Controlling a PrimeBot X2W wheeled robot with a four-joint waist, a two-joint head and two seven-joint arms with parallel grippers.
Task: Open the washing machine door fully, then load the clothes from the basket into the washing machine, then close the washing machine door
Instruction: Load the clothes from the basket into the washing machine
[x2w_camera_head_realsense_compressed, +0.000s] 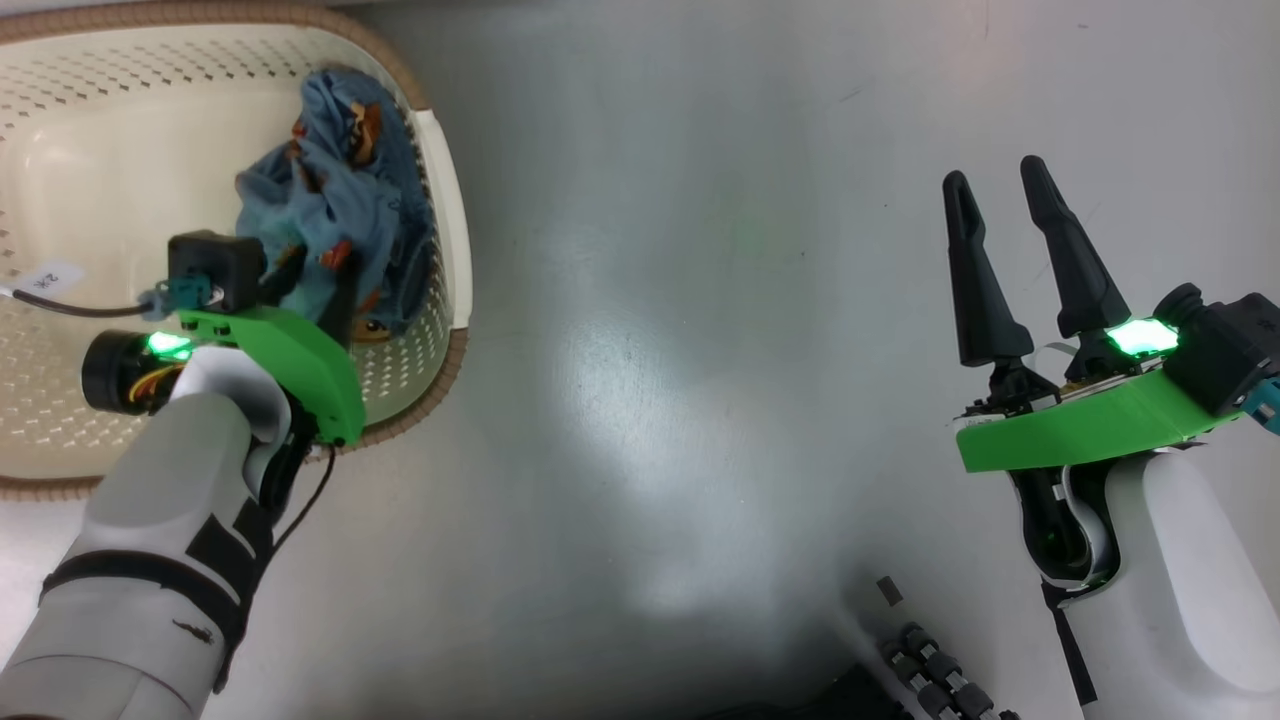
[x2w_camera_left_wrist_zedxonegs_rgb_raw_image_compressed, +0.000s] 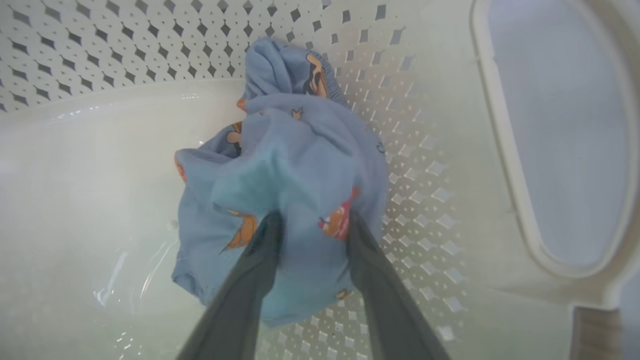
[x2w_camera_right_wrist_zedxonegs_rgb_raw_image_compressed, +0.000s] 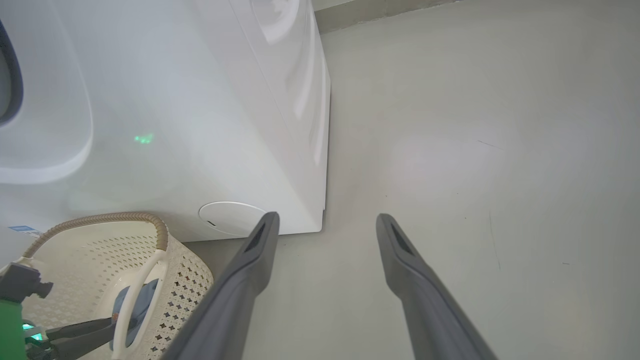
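I have the left pincer (x2w_camera_left_wrist_zedxonegs_rgb_raw_image_compressed: 314, 220) down inside the basket (x2w_camera_head_realsense_compressed: 120, 120), on the side nearest its cream handle (x2w_camera_head_realsense_compressed: 447, 210). The clothes (x2w_camera_left_wrist_zedxonegs_rgb_raw_image_compressed: 300, 165) lie in a crumpled blue heap against the basket's perforated wall on that same side. They ride partly up the wall, with orange-brown figures showing on the folds. My two dark fingers (x2w_camera_left_wrist_zedxonegs_rgb_raw_image_compressed: 250, 280) stand either side of a bunch of that cloth. Fabric fills the gap and touches both, but I cannot tell whether they have clamped it firmly or merely bracket it. The wall, the handle and the brown woven rim (x2w_camera_head_realsense_compressed: 440, 380) all stand close around the heap, crowding it on that side of the basket.

The right pincer (x2w_camera_head_realsense_compressed: 997, 172) hangs well apart from the basket, over the grey floor (x2w_camera_head_realsense_compressed: 700, 300). Its fingers are spread wide with nothing between them.

The washing machine (x2w_camera_right_wrist_zedxonegs_rgb_raw_image_compressed: 200, 100) stands close beside the basket, its white front rising above the basket's rim. A round flap (x2w_camera_right_wrist_zedxonegs_rgb_raw_image_compressed: 227, 217) sits low on that front, just past the basket, and a blue label (x2w_camera_right_wrist_zedxonegs_rgb_raw_image_compressed: 22, 230) peeks out beside the rim at the basket's other end. Well away from the basket, a dark ridged part (x2w_camera_head_realsense_compressed: 930, 670) lies on the floor, and I cannot make out what it is
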